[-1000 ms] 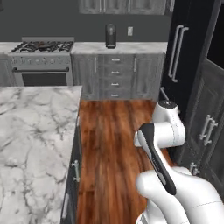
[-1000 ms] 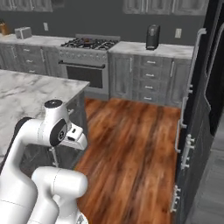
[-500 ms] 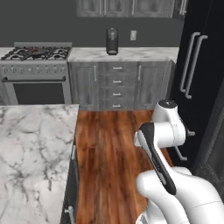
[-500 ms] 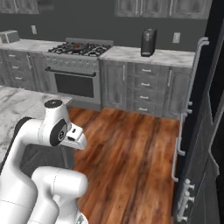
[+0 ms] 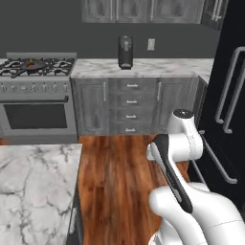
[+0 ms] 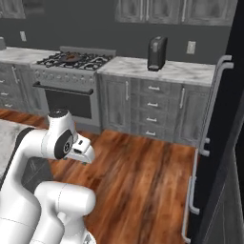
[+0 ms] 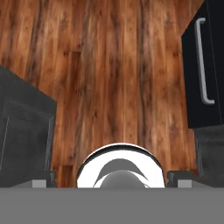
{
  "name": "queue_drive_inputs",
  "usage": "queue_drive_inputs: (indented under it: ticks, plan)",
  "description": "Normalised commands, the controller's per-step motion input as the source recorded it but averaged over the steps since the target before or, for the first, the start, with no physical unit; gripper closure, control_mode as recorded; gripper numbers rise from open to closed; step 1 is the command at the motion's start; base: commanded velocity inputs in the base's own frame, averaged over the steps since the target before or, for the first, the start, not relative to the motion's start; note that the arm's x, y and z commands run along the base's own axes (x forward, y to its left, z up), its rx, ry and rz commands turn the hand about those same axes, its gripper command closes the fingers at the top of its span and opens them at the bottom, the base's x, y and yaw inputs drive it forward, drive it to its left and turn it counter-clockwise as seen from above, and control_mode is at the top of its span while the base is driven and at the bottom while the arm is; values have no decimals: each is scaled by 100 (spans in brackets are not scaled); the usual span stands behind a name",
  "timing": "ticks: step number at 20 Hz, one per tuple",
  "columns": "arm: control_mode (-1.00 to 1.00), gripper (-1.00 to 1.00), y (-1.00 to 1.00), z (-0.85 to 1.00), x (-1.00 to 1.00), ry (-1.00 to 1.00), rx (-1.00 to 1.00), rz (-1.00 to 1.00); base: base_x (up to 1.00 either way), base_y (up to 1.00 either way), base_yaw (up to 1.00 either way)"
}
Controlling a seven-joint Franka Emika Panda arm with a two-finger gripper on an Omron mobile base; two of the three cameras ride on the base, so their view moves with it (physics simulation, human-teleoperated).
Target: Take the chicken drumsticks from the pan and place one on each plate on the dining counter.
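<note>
- The pan (image 5: 27, 65) sits on the stove (image 5: 36, 98) at the far wall, a reddish-brown drumstick (image 5: 29, 62) in it; in the right base view it shows as a dark round (image 6: 71, 57) on the grates.
- The hand (image 7: 111, 177) points down at the wooden floor (image 7: 109, 78), its fingers (image 7: 43, 179) spread wide, holding nothing.
- A corner of the marble bench (image 5: 33, 191) lies at lower left, well apart from the stove.
- A dark coffee machine (image 5: 125, 52) stands on the bench beside the stove.

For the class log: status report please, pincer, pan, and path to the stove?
Pincer open, empty, pointing at the wood floor. Pan on the stove, far off, untouched. Floor ahead open; dining counter at left.
</note>
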Motion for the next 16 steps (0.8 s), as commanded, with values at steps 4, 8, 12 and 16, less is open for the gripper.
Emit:
queue_drive_inputs:
  ticks: [4, 8, 12, 16]
  plan:
    - [100, -100, 0, 0, 0, 0, 0, 0, 100, -7, 7]
    - [100, -100, 0, 0, 0, 0, 0, 0, 100, -3, 12]
    - [100, -100, 0, 0, 0, 0, 0, 0, 100, 0, 18]
    - [100, -100, 0, 0, 0, 0, 0, 0, 100, 0, 25]
